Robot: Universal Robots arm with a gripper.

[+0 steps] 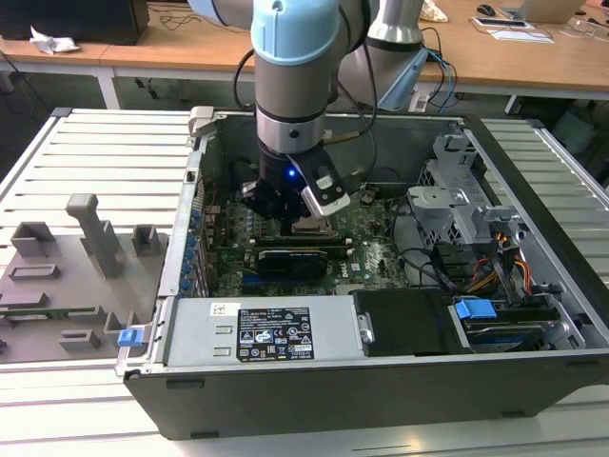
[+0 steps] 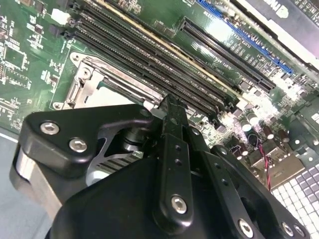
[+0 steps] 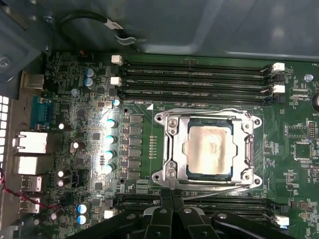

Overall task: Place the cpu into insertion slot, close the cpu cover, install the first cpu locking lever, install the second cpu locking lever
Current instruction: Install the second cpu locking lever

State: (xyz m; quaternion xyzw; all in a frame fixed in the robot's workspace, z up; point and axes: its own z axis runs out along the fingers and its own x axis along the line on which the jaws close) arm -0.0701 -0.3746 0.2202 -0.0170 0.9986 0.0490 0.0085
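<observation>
While the gripper [image 3: 172, 201] is hovering with fingers pressed together at the cpu cover's [image 3: 249, 149] near edge, the cpu [image 3: 209, 150] is sitting in the insertion slot, memory slots [image 3: 197, 74] crowding both sides.

Printed text can be seen on the power supply's label.

I see even, bright room light in the exterior view, with the case [image 1: 533, 381] interior shadowed beneath the arm [image 1: 295, 76]. In the first wrist view, glare washes out the cpu [image 3: 209, 150] top and nearby capacitors [image 3: 108, 144]. In the second wrist view, the gripper [image 2: 172, 114] looms dark and soft, and glare bleaches the board [image 2: 264, 107].
</observation>
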